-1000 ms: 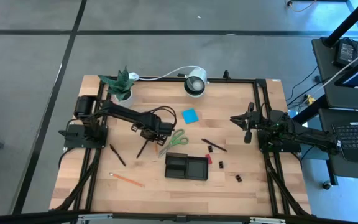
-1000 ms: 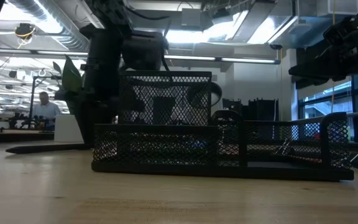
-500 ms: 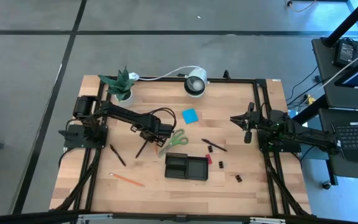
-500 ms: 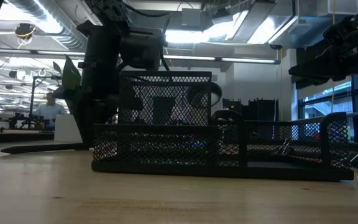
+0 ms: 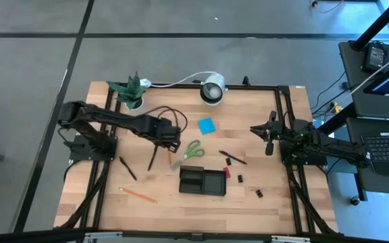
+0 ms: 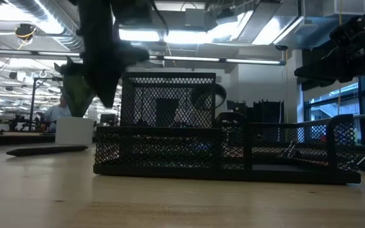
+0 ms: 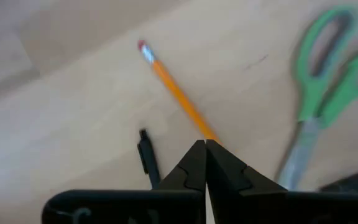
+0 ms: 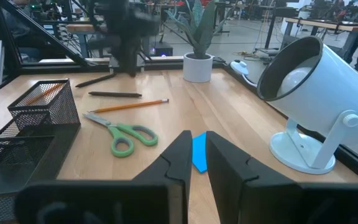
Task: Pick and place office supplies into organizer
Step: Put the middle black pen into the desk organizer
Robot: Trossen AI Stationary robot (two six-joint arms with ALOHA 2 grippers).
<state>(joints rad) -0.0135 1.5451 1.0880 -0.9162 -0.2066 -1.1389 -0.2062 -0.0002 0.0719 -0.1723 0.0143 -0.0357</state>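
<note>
A: While the left pincer (image 5: 169, 143) hangs over the desk (image 5: 262, 209) with its jaws clenched together on nothing, where do the supplies lie?

B: In the left wrist view an orange pencil (image 7: 178, 97) and a black pen (image 7: 145, 154) lie on the wood just ahead of its closed tips, the green-handled scissors (image 7: 319, 99) to one side. From above, the scissors (image 5: 189, 152) lie just beside that pincer, between it and the organizer (image 5: 202, 181).

A: And the organizer itself?

B: It sits near the middle of the desk's front half, a black mesh tray; whether anything is in it cannot be made out. A blue sticky-note pad (image 5: 206, 125) lies behind it, another pen (image 5: 232, 157) and tiny black clips (image 5: 257, 193) to its right, a second orange pencil (image 5: 138, 195) and a further black pen (image 5: 127, 168) to its left.

A: The right arm?

B: The right pincer (image 5: 268, 133) waits at the desk's right edge, jaws slightly parted, gripping nothing. Its wrist view shows the white lamp (image 8: 316, 106) and potted plant (image 8: 198, 50)
</note>
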